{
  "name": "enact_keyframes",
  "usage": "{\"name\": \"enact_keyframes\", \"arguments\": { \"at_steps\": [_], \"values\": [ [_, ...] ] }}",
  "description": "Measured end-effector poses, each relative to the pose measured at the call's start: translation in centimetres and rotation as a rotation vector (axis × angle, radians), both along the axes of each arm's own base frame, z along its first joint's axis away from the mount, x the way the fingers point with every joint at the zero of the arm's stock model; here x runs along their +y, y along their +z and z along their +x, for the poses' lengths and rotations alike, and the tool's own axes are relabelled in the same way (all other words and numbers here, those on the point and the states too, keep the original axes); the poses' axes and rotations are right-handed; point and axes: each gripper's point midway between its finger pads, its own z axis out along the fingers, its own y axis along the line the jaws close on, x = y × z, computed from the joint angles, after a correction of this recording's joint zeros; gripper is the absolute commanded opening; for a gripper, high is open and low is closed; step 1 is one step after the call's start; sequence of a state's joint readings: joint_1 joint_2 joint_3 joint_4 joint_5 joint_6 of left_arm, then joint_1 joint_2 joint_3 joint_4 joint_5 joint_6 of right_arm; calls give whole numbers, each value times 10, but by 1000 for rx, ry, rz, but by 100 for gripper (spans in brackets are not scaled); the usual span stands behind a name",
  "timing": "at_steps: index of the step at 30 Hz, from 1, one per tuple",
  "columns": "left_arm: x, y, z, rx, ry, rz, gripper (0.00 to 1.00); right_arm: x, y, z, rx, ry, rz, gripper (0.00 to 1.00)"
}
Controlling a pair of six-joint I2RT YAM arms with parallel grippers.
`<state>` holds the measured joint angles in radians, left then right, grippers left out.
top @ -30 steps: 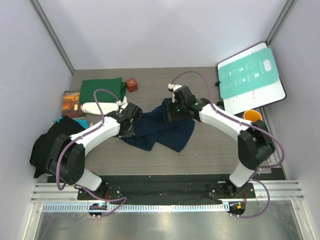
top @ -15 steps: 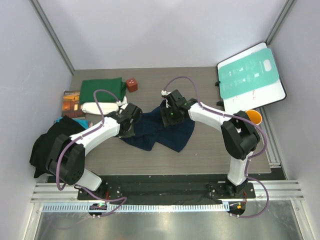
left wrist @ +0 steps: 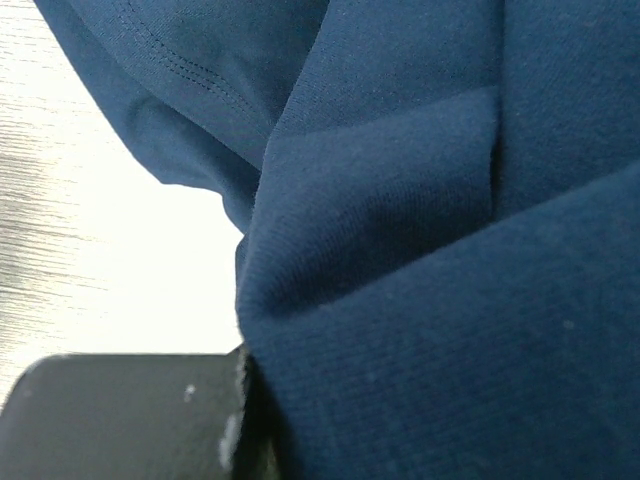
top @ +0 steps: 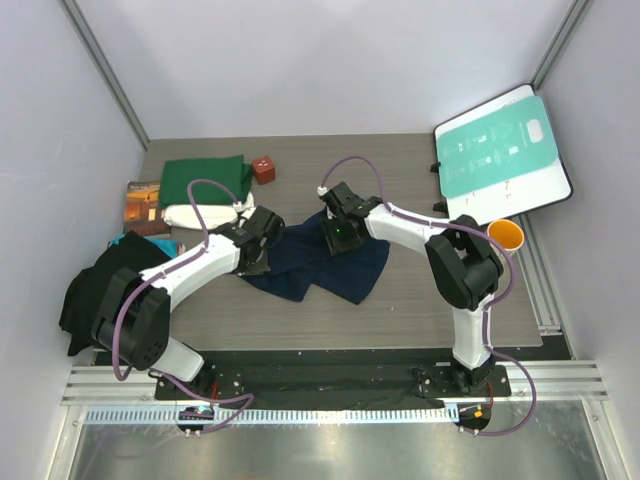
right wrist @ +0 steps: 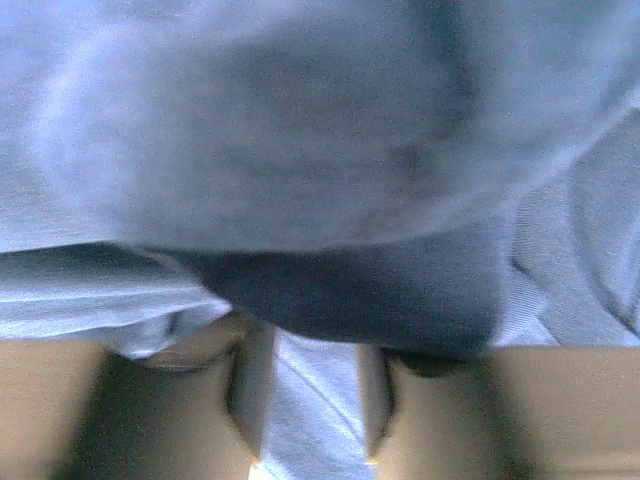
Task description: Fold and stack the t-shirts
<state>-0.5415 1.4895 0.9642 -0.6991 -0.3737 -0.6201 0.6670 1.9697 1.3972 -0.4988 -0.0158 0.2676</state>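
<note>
The left claw [top: 262,244] is clenched on the left edge of the navy blue t-shirt [top: 335,272]. From overhead that is only a black wrist against dark cloth. The wrist camera shows more: one matte black finger [left wrist: 120,415] sits at the bottom of the view, with a thick fold of fine-ribbed navy knit bunched against it. A line of double stitching runs along a hem higher up, and pale brushed wood grain glares to the left.

The right claw [top: 338,238] is pressed down onto the middle of the same shirt. Its own camera shows two tan, blocky fingers [right wrist: 170,410] standing apart with a strip of cloth in the gap between them. The picture is washed out and blurred, so I would call it closing on the cloth rather than released, though I wouldn't swear to it.

The navy shirt lies crumpled in the middle of the desk [top: 430,300], between the two arms, a soft heap with loose folds. Only the top view shows the rest. At the back left, the dark green t-shirt [top: 205,180] lies folded flat and square. The cream-white t-shirt [top: 195,214] is a rolled bundle just in front of it. A small rust-coloured block [top: 264,168] sits beside the green one, and a brown-orange book [top: 143,200] lies at the left edge. A heap of black cloth [top: 95,285] hangs over the near-left corner. At the far right, a stiff teal-and-white board [top: 500,150] lies tilted across the corner, with an orange cup [top: 507,235] below it.
</note>
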Motion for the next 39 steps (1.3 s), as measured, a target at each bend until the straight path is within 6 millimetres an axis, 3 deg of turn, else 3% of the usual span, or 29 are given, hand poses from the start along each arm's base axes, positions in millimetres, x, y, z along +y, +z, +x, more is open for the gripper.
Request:
{"name": "enact_keyframes", "arguments": {
  "at_steps": [2,4,13,19,22,31,34,39],
  "values": [
    [0,0,0,0,0,0,0,-5,-1,1,-9,-10,-22,22],
    [0,0,0,1,0,1,0,-12,-2,-1,-17,-23,-44,1],
    [-1,-2,0,5,-1,-1,3,-24,20,-3,-67,-43,-45,1],
    [5,-7,-3,29,17,32,43,-30,32,-11,-83,-44,-31,1],
    [7,-10,-4,41,31,47,53,-33,46,-11,-105,-50,-13,1],
    [9,-10,-5,40,38,55,53,-50,142,-2,-290,-107,117,1],
    [6,-11,-6,46,35,39,52,-55,152,3,-310,-124,128,1],
    [0,-19,-10,59,38,-7,52,-59,148,2,-293,-133,119,1]
  ]
}}
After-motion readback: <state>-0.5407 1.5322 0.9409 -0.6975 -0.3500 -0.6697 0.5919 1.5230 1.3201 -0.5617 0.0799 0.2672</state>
